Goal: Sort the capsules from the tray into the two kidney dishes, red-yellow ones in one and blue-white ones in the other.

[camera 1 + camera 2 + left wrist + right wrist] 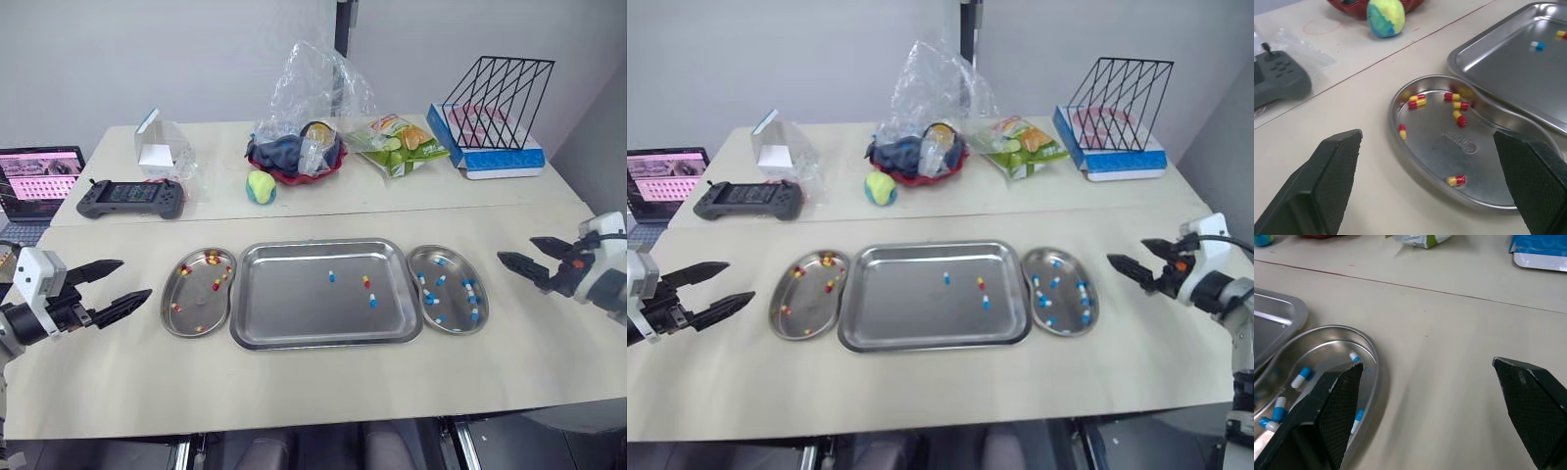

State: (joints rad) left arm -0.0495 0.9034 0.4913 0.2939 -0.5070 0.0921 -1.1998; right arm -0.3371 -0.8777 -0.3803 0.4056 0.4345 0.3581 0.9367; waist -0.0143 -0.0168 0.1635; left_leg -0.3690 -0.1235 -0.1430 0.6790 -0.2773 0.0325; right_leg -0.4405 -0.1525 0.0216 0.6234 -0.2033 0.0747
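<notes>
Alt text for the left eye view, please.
Steel tray with three capsules between two kidney dishes: red-yellow capsules in the left dish, blue-white capsules in the right dish. Left end effector and right end effector flank them, open.

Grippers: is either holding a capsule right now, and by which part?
Nothing is held. The left gripper and the right gripper both stand open, with no capsule between their fingers.
</notes>
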